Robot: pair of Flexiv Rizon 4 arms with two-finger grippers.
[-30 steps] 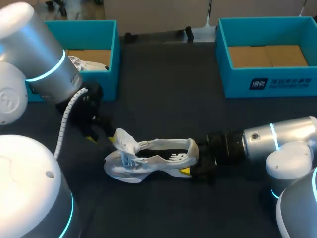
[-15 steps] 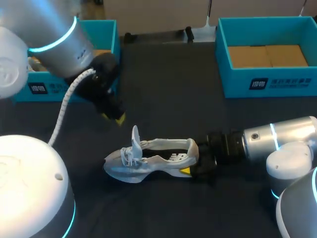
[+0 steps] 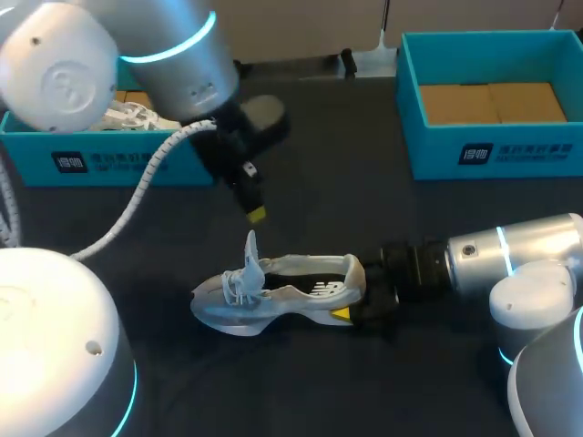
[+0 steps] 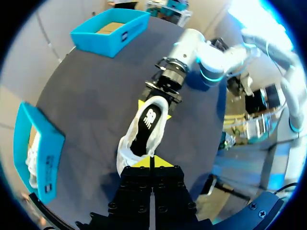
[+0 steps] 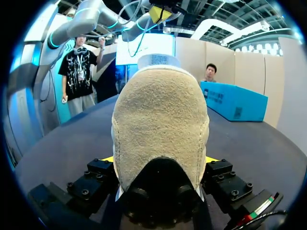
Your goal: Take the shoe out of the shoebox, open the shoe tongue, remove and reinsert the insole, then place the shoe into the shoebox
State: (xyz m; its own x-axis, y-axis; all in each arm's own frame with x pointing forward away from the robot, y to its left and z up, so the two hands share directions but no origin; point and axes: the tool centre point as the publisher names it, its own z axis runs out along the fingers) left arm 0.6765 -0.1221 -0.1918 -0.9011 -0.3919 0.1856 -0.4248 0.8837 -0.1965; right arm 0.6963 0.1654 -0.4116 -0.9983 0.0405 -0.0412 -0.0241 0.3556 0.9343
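Head view: on the big dark table (image 3: 328, 182), one blue cardboard shoebox (image 3: 528, 150) sits at 2 o'clock and a second blue shoebox (image 3: 137, 164) at 10. At 6 o'clock the white lace-up shoe (image 3: 273, 291) stands outside both boxes, and the right jaws squeeze its heel. Over the shoe, the left jaws hang pinched together, holding nothing.

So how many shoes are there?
2. One shoe lies on the table, its heel in my right tool. A second shoe peeks out of the left blue box; more could hide inside.
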